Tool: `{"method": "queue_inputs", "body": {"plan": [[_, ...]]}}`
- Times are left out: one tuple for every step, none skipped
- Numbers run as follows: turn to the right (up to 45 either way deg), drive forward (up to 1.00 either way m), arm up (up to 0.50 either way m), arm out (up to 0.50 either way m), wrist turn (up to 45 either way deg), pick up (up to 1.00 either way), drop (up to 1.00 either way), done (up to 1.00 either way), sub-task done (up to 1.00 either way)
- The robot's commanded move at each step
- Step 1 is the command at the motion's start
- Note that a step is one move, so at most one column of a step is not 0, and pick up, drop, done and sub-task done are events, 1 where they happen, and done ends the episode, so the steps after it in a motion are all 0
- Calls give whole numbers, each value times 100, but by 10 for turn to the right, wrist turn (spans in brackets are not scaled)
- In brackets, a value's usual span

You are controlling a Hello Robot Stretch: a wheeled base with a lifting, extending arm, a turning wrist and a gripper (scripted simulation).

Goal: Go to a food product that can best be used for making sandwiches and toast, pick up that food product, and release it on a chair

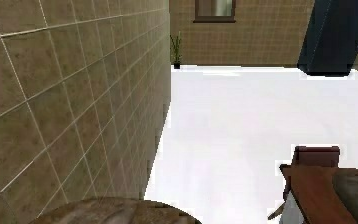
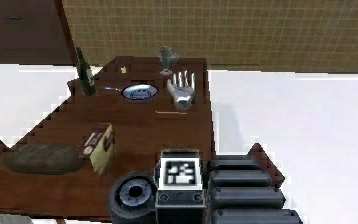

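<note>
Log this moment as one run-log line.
target: loaf | tool: near loaf, load unclear | chair: forward view's right

Two body cameras, one bench shared.
Forward, we look ahead and slightly down along a tiled wall (image 1: pixel 77 90) over open floor (image 1: pixel 237 110). Sideways, we look down from close onto the bench (image 2: pixel 47 125), which also clips the forward view's lower right.
</note>
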Motion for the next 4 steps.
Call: {"method": "queue_inputs", "body": {"plan": [[0,0,0,12,0,0,0,0,0],[0,0,0,0,390,0,0,0,0],[0,0,-46,0,0,0,0,0,0],[0,0,-50,0,0,0,0,0,0]]}}
